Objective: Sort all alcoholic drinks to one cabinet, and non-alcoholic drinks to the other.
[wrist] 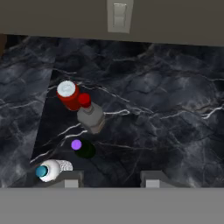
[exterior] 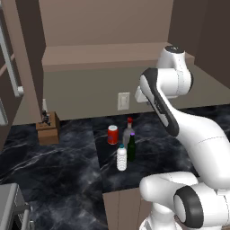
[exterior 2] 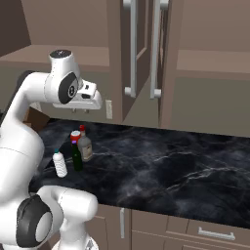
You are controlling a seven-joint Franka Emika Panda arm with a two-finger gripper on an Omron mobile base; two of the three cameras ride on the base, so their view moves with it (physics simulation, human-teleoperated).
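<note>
4 drinks stand in a tight cluster on the dark marbled desk (exterior: 67, 170), near the back wall and below a pale wall switch (exterior: 123, 101). The red can (exterior: 112, 134) with its silver top is the one furthest back. Just beside it stands the clear greyish bottle (exterior: 128, 132) with a red cap; in the hand view the 2 look as if they touch, though I cannot tell for sure. In front of that is the slim dark green bottle (exterior: 131, 147) with a purple cap, and nearest the desk's front edge is the short white ribbed bottle (exterior: 121, 157) with a blue cap. All 4 are upright.

The white arm (exterior: 179, 126) reaches up and over the group, and the pincer (wrist: 109, 179) hangs high above the desk, well apart from every drink. In the hand view its 2 dark fingertips (wrist: 72, 178) rise at the bottom with bare desk between them; the jaws stand partly apart and hold nothing. The white bottle lies just to the left of the left fingertip in that view, the green bottle a little above it.

From the right base view the hand (exterior 2: 80, 100) sits to the left of tall cabinet doors (exterior 2: 144, 58) with long metal handles. A small brown knife block (exterior: 48, 126) stands on the desk at the left, well apart from the drinks.
</note>
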